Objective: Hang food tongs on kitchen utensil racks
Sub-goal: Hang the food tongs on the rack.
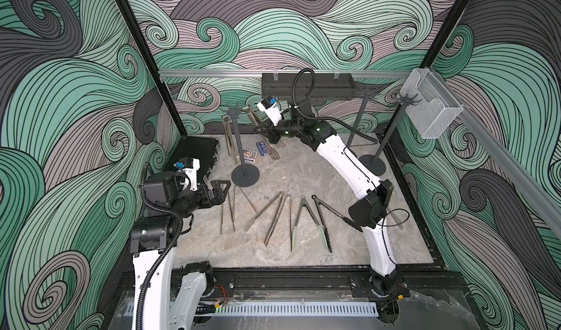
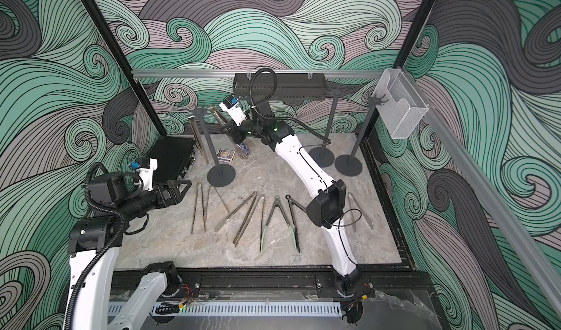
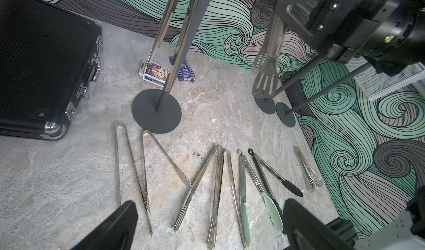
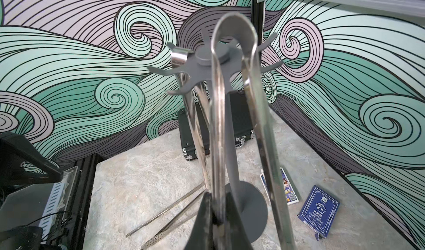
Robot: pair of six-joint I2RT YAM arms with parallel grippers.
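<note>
Your right gripper [image 4: 216, 216] is clamped shut on one arm of the slotted steel tongs [image 4: 217, 122]; the other arm hangs free outside the fingers. The tongs' bend stands right against the hook crown of the near rack [image 1: 238, 143], upper middle in both top views. You cannot tell whether it is over a hook. A pair of hanging tongs [image 4: 178, 54] already takes a hook on the crown's far side.

Your left gripper [image 1: 221, 189] is spread wide and holds nothing. It hovers at centre left, just beside the black case [image 1: 194, 155] and above the handle ends of the loose tongs [image 1: 275, 220], which are fanned across the lower middle. One stray pair [image 3: 307, 169] lies apart, under the right arm's elbow.

The bare table [image 1: 297, 173] between the near rack's base and the right forearm is your widest room. Behind that base, two card boxes [image 1: 249, 155] crowd the floor. The two far racks [image 1: 359, 116] stand close together at upper right, hard by the table's edge, beneath the perforated shelf [image 1: 318, 84] and mesh basket [image 1: 437, 113].
</note>
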